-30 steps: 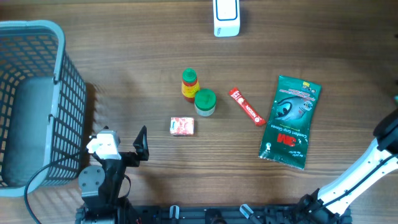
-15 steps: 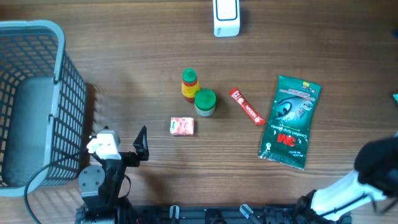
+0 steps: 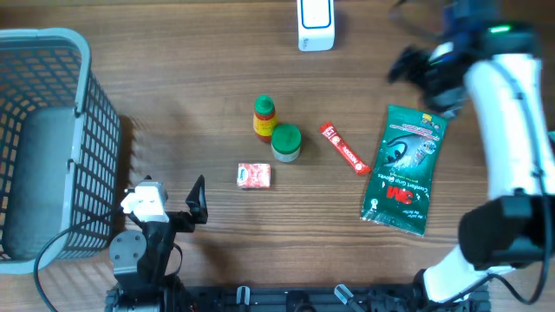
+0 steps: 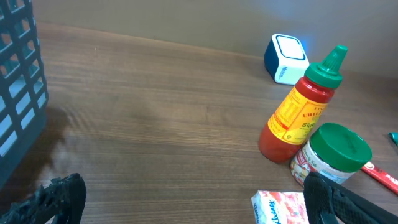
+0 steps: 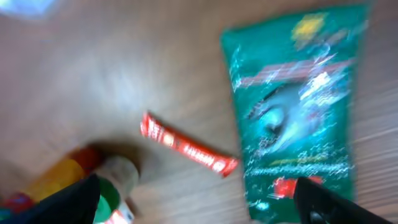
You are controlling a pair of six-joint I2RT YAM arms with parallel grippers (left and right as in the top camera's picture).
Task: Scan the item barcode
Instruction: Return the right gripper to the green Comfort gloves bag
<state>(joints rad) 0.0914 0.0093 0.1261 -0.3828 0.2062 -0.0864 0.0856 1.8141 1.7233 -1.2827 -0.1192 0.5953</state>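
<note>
My left gripper [image 4: 191, 190] hangs in the air near the front edge of the wooden table [image 3: 173, 78], just beside the big basket [image 3: 52, 139]. Its jaws are spread wide and nothing is between them. My right gripper [image 5: 196, 202] hangs in the air over the far right part of the table, above the top end of the green packet [image 3: 405, 169]. Its jaws are spread wide too, and they hold nothing. The green packet lies flat on the wood on the right side, a bit tilted. Near its left side lies a thin red stick [image 3: 344, 149], slanted and not touching it. In the middle of the table stands a red sauce bottle [image 3: 264, 119] with a green cap. A small jar [image 3: 286, 142] with a green lid stands right beside the bottle, but I cannot tell if they touch. A little pink box [image 3: 254, 176] lies near them, on the side closer to my left gripper. The white and blue scanner [image 3: 315, 24] sits at the far edge of the table, well apart from all these things. The view from my right wrist is blurry, but the green packet and the red stick show below it.
</note>
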